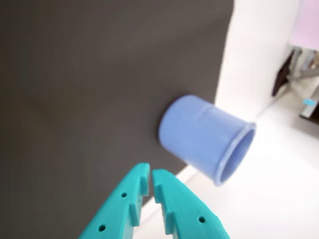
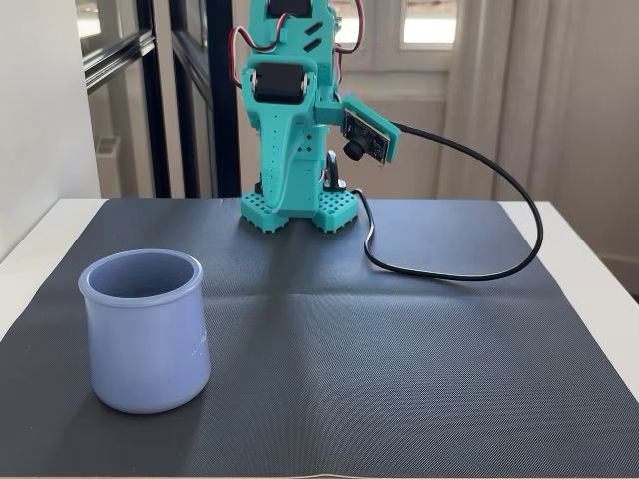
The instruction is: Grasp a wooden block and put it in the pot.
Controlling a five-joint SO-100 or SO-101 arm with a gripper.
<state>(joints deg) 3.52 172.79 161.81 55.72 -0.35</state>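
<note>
Wrist view: the fingers [image 1: 150,175] are clenched on nothing, pointing just below the pot [image 1: 205,138]. No wooden block anywhere, so any grab now comes up empty.

Fixed view: the pot [image 2: 146,332] stands upright near the mat [image 2: 399,349] corner; 0 clutter beside it, only a cable [image 2: 479,249] well apart.

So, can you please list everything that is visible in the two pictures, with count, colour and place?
pot: one, pale blue, upright on the mat, front left in the fixed view
mat: one, dark grey, covering most of the table
table: one, white, showing at the mat's edges
wooden block: none visible in either view
cable: one, black, looping over the mat from the camera on the arm
arm: one, teal, folded at the back of the mat
fingers: two, teal, close together, holding nothing, in the wrist view
</note>
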